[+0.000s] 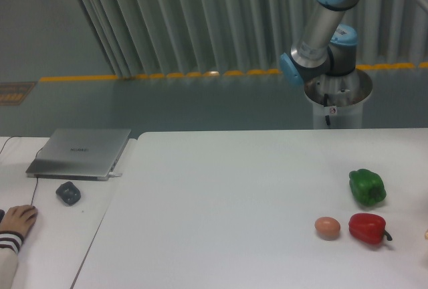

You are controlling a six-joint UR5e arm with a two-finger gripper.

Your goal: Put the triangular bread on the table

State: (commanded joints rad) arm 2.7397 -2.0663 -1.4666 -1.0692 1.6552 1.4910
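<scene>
Arm (321,28) is showing only as elbow and lower links at far right, rising from its pedestal (338,102) behind the table (221,202). The rest of it is running out of frame at top right. Claw is not in view, so I cannot tell how far it is spread or whether it is carrying anything.

Bread is not plainly showing either. A tiny pale sliver is sitting at the right edge, near side, too small to identify. It may or may not be the bread.

On the table, right side: a green pepper (367,187), and nearer, a red pepper (368,229) with an egg (327,227) just to its left, close but apart. The wide middle and left of the tabletop are lying bare.

Left desk: laptop (81,152) closed, mouse (68,192) near it, a person's hand (17,221) resting at the near-left edge.

Judgement: the step in hand is probably fetching or carrying the bread, happening off-frame to the right. The next move calls for bringing the claw in over open tabletop, away from the egg and peppers, lowering, then releasing.
</scene>
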